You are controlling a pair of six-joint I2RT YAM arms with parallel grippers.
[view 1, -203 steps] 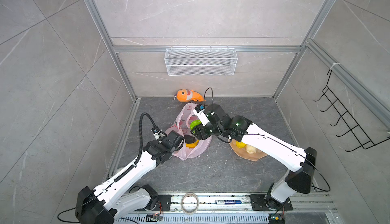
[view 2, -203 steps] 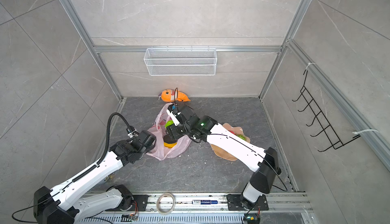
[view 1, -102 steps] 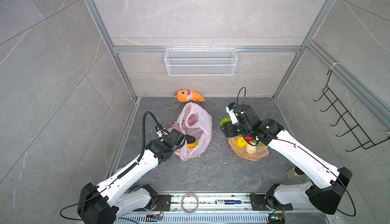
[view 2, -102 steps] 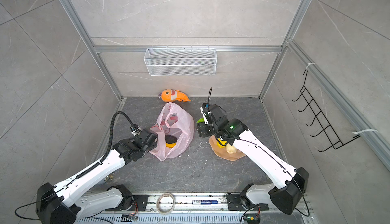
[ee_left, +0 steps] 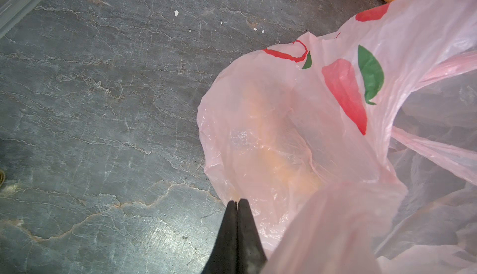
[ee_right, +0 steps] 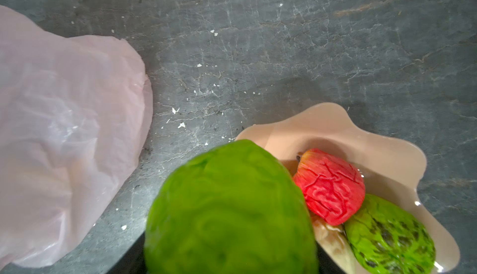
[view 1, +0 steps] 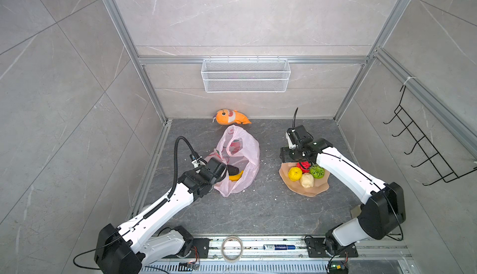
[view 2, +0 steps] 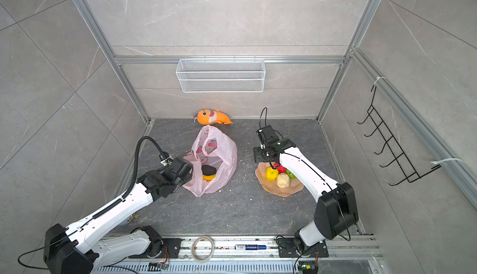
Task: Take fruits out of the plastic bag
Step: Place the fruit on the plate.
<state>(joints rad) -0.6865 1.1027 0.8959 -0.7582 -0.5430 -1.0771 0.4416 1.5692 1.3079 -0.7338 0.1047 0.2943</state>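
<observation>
The pink plastic bag lies mid-floor with its mouth open. A dark avocado and a yellow banana rest inside. My left gripper is shut at the bag's left rim, and the plastic rises up to it. My right gripper hangs over the back edge of the peach plate, shut on a bumpy green fruit that hides its fingertips. On the plate sit a yellow fruit, a beige one, a red one and a dark-flecked green one.
An orange plush shark lies against the back wall behind the bag. A white wire basket hangs on that wall, and a black hook rack on the right wall. A tape roll and a marker sit on the front rail.
My right arm has carried the green fruit out of the bag and rightward to above the plate. The left gripper has stayed shut at the bag's rim.
</observation>
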